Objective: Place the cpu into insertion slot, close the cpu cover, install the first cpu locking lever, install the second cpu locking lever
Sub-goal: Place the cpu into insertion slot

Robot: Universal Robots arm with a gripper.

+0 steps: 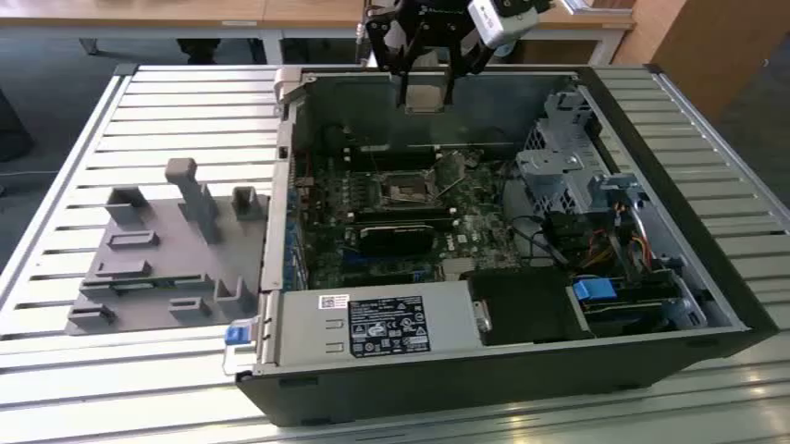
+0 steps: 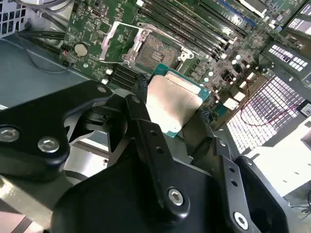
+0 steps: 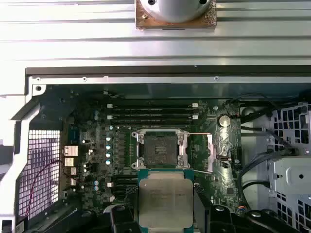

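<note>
Your black claw point(image 1: 424, 90) grips the flat square silver-grey cpu point(image 3: 165, 201), above the empty black insertion slot point(image 3: 159, 148).
No step is done yet: the thin silvery cpu cover point(image 3: 210, 153) beside the slot stands open.

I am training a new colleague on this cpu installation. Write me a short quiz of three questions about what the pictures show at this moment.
1. True or false: the cpu already sits in the socket.
2. The cpu cover is: A) shut over the socket; B) swung open, socket uncovered; C) missing from the board.
3. Fill the gap: the gripper is shut on the ____.
Key: 1 false; 2 B; 3 cpu.
</note>
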